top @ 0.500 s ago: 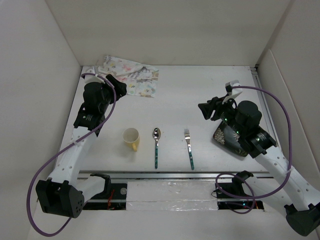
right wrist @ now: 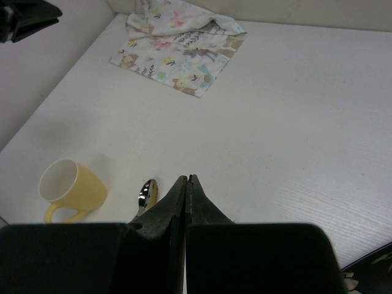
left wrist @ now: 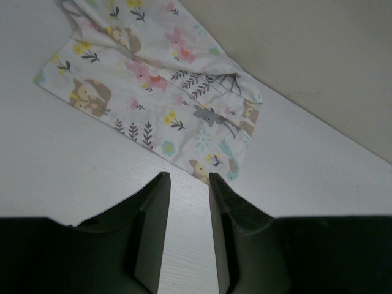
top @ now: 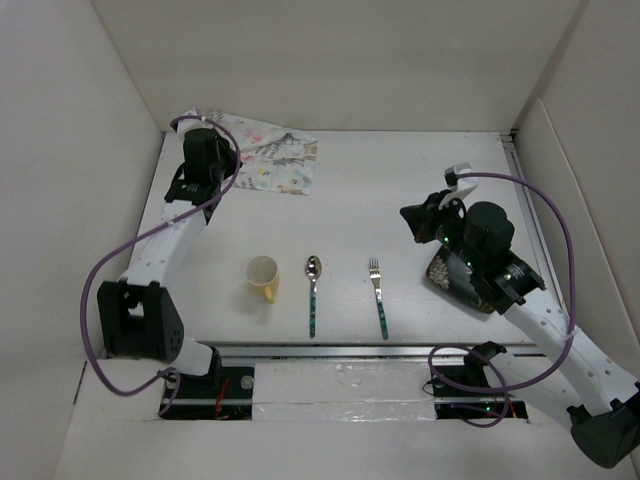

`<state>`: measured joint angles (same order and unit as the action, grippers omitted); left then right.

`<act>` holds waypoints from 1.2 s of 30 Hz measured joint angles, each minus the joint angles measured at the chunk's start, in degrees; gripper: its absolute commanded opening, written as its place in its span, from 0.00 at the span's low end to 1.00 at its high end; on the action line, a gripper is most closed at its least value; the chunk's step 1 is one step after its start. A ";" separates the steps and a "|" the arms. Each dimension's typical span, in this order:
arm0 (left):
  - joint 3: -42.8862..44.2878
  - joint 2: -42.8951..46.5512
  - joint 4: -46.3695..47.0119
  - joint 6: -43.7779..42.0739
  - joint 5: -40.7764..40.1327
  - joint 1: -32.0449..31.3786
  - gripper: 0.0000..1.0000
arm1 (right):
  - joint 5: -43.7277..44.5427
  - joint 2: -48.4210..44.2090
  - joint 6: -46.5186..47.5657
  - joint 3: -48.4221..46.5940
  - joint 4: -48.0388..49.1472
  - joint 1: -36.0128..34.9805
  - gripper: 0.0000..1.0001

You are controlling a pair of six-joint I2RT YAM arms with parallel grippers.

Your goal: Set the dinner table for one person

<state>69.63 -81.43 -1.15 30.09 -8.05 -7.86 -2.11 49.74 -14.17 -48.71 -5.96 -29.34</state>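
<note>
Dinner table surface [top: 420, 190]: white, matte, walled by white panels, spreading out ahead of both arm bases. Near edge, in a row left to right: yellow mug [top: 263, 277] standing upright, spoon [top: 312, 290], fork [top: 378, 295], all apart. Dark patterned dish [top: 452, 277] at right, partly under the right arm. Printed cloth [top: 268, 158] rumpled in the far-left corner. Left pincer [left wrist: 187, 179]: slightly spread, nothing between the fingers, just short of the cloth's nearest corner. Right pincer [right wrist: 186, 179]: pressed together, empty, above the surface, pointing toward the spoon.
</note>
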 measured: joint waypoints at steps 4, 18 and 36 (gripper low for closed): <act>7.74 -11.34 -1.62 0.00 -1.01 1.16 0.45 | -0.09 0.13 -0.59 1.33 0.44 -0.02 0.02; 26.23 -40.70 -12.26 -2.16 -4.90 8.68 0.42 | -0.26 4.44 -1.14 2.80 0.87 -1.22 0.48; 50.64 -60.52 -18.25 -9.27 -13.38 12.33 0.40 | -0.22 11.76 -2.56 5.11 5.38 -6.97 0.49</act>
<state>120.27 -141.95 -19.40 20.82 -21.43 4.47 -2.33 61.49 -16.73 -43.59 -0.58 -36.32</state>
